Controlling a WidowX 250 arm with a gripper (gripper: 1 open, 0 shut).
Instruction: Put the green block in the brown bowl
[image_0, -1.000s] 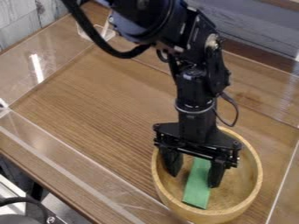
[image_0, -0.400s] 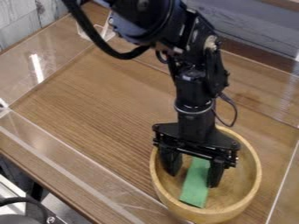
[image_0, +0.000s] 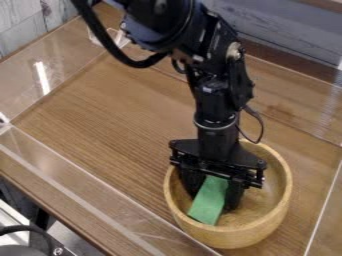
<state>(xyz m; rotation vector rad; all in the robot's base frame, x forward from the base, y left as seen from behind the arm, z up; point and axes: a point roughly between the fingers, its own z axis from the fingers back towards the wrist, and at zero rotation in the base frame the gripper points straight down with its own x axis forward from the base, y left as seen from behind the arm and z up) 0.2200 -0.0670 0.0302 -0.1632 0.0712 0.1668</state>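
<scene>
Pointing straight down into the brown bowl (image_0: 227, 208), the gripper (image_0: 214, 186) now has its black fingers drawn in against the green block (image_0: 210, 202), where a second ago they stood wide. The block leans inside the bowl, its upper end between the fingers; whether it is truly clamped cannot be told. Bowl and arm sit slightly farther left than before. A wooden table (image_0: 107, 110) under clear sheeting fills the scene. The arm's upper part is cut off at top.
</scene>
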